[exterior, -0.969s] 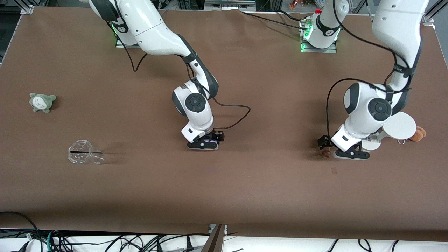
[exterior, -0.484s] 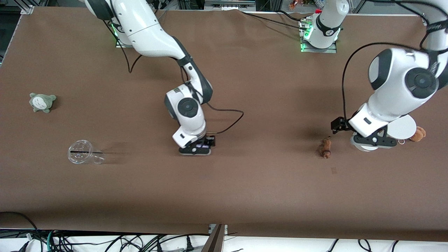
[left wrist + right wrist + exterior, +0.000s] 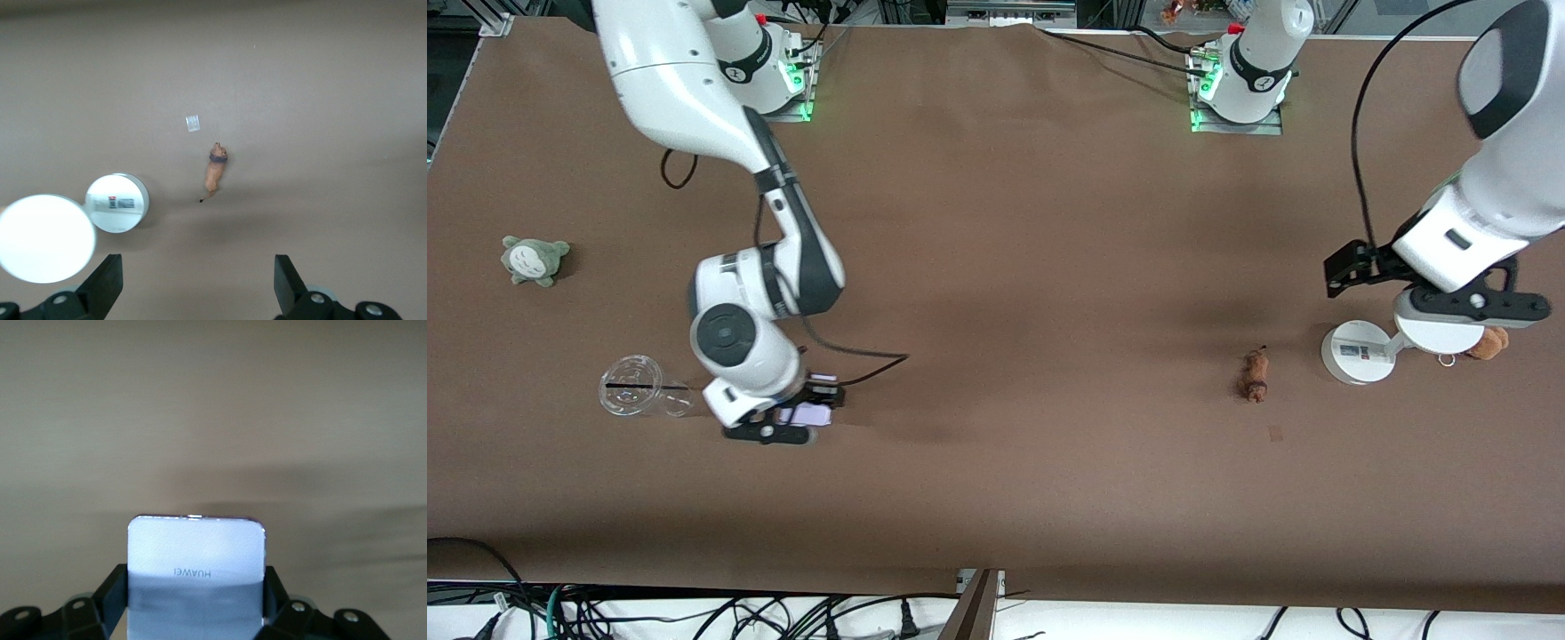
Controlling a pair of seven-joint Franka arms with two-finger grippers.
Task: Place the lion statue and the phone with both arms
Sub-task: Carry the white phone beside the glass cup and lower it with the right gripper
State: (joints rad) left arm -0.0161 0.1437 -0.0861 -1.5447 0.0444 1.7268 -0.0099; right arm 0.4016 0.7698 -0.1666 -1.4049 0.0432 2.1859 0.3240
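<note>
The lion statue (image 3: 1255,376), a tiny orange-brown figurine with a dark band, lies on the table beside the white round-disc stand; it also shows in the left wrist view (image 3: 215,173). My left gripper (image 3: 1352,267) is open and empty, raised above the stand, apart from the lion. My right gripper (image 3: 805,413) is shut on the phone (image 3: 811,414), a pale lavender-white slab, held low beside the clear cup. In the right wrist view the phone (image 3: 195,567) fills the space between the fingers.
A white round-disc stand (image 3: 1358,353) stands toward the left arm's end, with a light-brown plush bear (image 3: 1489,341) beside it. A clear plastic cup (image 3: 640,387) stands upright near the right gripper. A grey-green plush toy (image 3: 534,259) sits toward the right arm's end.
My left gripper rose away from the lion. My right gripper carried the phone from mid-table toward the clear cup.
</note>
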